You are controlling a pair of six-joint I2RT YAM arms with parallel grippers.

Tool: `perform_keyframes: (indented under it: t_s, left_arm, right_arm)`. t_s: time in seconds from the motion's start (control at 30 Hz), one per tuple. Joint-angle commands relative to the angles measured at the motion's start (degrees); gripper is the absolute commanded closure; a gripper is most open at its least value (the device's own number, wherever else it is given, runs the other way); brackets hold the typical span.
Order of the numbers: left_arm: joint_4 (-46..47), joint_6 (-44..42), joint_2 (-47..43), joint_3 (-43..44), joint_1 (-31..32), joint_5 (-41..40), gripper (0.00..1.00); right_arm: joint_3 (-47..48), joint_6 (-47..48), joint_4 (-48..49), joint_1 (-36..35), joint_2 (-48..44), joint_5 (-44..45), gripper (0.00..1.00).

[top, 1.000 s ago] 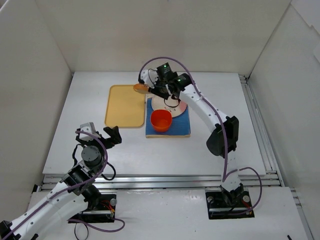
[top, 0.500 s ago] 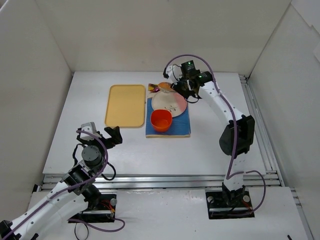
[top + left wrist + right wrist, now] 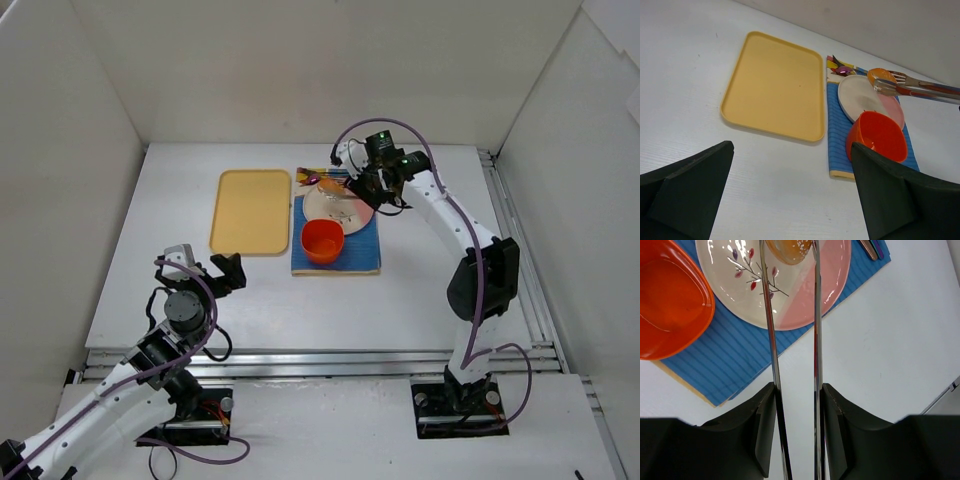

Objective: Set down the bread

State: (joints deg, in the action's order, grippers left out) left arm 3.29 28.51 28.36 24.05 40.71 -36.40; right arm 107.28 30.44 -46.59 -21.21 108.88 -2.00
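— Where is the bread (image 3: 788, 250)?
— Between the tips of the tongs (image 3: 771, 340), above the plate (image 3: 730, 285). The right fingers (image 3: 762, 430) hold the tongs, closed narrow; the left fingers (image 3: 690, 195) stand wide, holding nothing

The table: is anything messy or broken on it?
Nothing looks spilled or broken. The only odd bit is the bread: it is pinched in metal tongs held by the right hand, over the plate.
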Motion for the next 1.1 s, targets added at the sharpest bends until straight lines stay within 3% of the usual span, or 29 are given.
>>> perform_keyframes:
  t_s: [0.0,0.27,1.07]
  left_arm:
    - [3.6,-0.1,1.3,2.2,-0.5,0.3,0.01]
    - [3.5,0.7,1.3,2.0,-0.5,0.2,0.01]
    - [3.2,0.4,0.7,1.9,-0.5,-1.0,0.00]
  right_arm:
    - [0.5,-2.4,2.2,0.3,-3.9,1.0,0.65]
    - [-1.7,-4.0,1.7,-1.1,-2.8,7.1,0.65]
    - [1.3,-7.0,-3.5,-3.0,2.7,9.3,0.62]
